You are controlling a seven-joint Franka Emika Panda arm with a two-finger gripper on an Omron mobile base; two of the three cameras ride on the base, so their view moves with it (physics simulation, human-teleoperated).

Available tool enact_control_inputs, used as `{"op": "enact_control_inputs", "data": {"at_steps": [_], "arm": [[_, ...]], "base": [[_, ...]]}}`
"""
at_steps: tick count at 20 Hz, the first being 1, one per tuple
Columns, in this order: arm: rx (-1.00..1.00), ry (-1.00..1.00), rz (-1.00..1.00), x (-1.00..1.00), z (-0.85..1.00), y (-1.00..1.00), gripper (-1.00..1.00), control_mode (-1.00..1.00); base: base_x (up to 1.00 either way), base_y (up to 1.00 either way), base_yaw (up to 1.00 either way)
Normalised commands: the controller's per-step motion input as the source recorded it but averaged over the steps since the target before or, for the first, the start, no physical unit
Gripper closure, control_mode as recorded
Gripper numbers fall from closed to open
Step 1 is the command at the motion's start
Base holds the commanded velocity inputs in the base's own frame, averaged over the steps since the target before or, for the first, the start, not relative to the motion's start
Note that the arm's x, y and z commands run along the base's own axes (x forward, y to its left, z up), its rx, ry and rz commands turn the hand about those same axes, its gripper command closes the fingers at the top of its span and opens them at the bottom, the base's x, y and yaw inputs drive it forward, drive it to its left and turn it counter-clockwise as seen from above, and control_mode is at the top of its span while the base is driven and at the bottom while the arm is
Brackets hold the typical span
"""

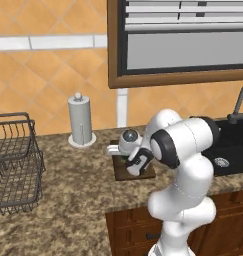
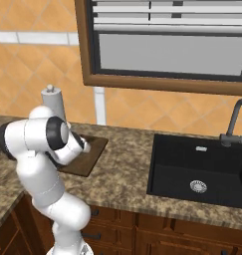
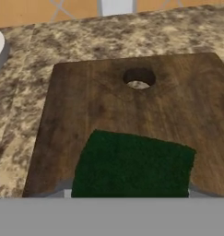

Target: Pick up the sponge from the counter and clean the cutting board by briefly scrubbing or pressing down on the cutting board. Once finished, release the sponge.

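Lying over the grained wooden cutting board point(image 3: 132, 106), a fuzzy dark-green sponge point(image 3: 132, 163).

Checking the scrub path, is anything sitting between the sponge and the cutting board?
Nothing visible does. In the hand view the sponge already lies over the cutting board, whose bare wood around the hole carries no other item.

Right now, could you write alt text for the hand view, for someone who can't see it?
A dark green sponge lies on a brown wooden cutting board with a small round hole near its far edge. Speckled stone counter surrounds the board.
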Motion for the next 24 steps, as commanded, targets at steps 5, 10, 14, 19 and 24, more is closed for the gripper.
{"op": "enact_control_inputs", "data": {"at_steps": [5,10,14,19,24], "arm": [[0.0,-0.06,-0.06,0.54,-0.22,-0.08,1.0,-1.0],[0.0,0.0,-0.07,0.64,-0.31,-0.11,1.0,-1.0],[0.01,0.0,-0.07,0.62,-0.22,-0.17,1.0,-1.0],[0.06,0.02,-0.03,0.69,-0.06,-0.36,1.0,-1.0],[0.08,0.04,0.0,0.57,-0.16,-0.5,1.0,-1.0]], "base": [[0.0,0.0,0.0],[0.0,0.0,0.0],[0.0,0.0,0.0],[0.0,0.0,0.0],[0.0,0.0,0.0]]}}
